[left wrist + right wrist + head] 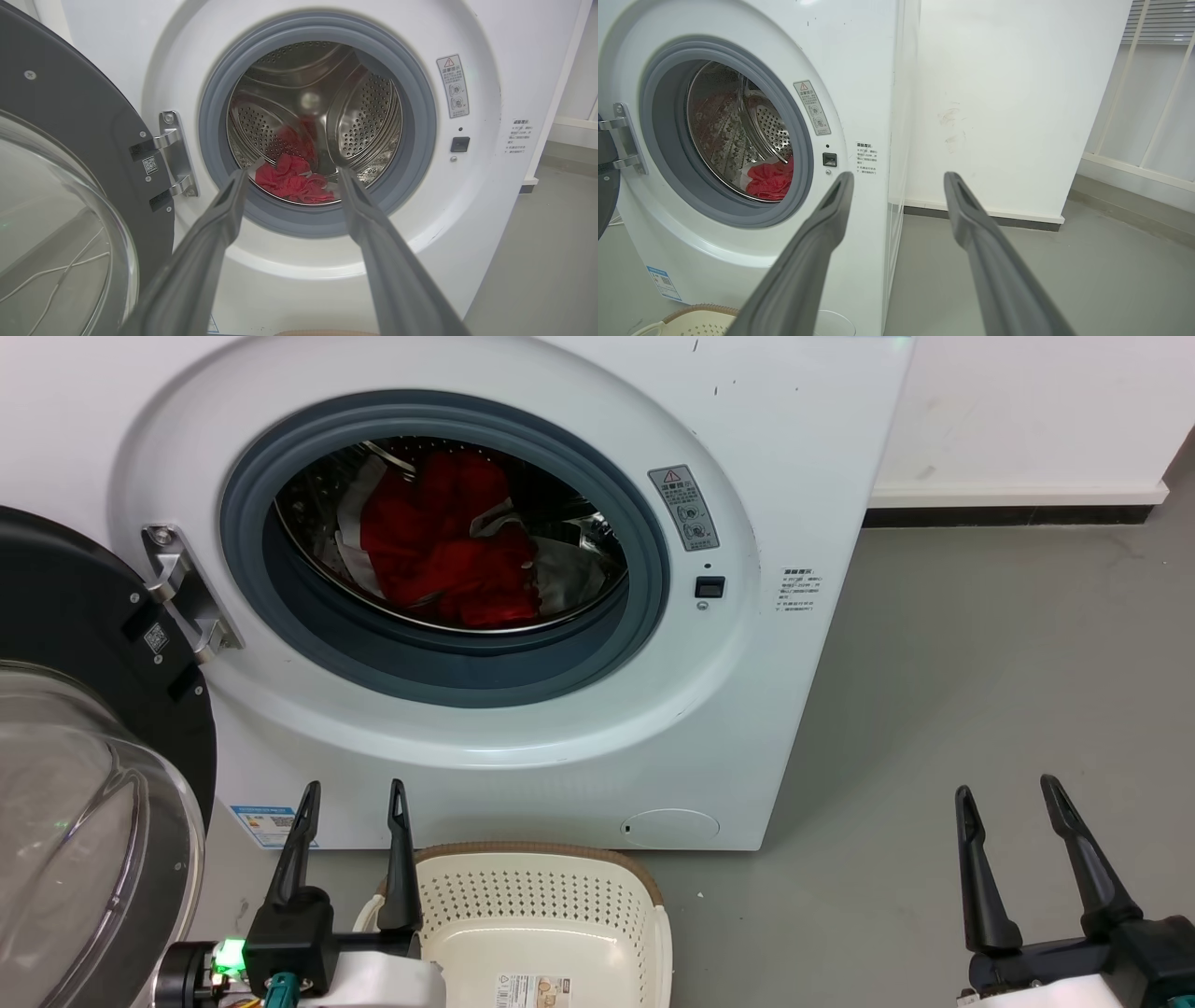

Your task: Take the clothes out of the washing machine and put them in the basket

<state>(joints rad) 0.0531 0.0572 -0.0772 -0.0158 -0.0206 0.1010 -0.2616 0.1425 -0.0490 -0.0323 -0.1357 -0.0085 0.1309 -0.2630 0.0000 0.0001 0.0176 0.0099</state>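
1. The clothes (pixel 448 555) are lying in a red heap with white patches at the bottom of the drum (pixel 364 116), inside the washing machine (pixel 560 775). Nothing is touching them.
2. The steel drum is showing its rows of holes around the heap, and a grey rubber ring (pixel 448 663) is circling the round opening.
3. The door (pixel 84 784) is hanging wide open on the machine's left side from a metal hinge (pixel 182 588), with its glass bowl bulging towards us.
4. A warning sticker (pixel 684 507) is sitting on the white front just to the right of the opening.
5. The basket (pixel 541 896) is standing upright on the grey floor (pixel 980 663), close in front of the machine and below the opening. A label (pixel 532 989) is showing on its base.
6. We are holding our left gripper (pixel 355 786) low, by the basket's left edge, with the fingers spread well apart and gripping nothing. We cannot tell whether it is touching the basket. Through its wrist camera we are looking straight at the opening, and the red heap is appearing between the two fingertips.
7. We are holding our right gripper (pixel 1006 786) well to the right of the basket, over the floor, with the fingers parted and empty. It is pointing past the machine's right front edge towards a white wall (pixel 1008 93).
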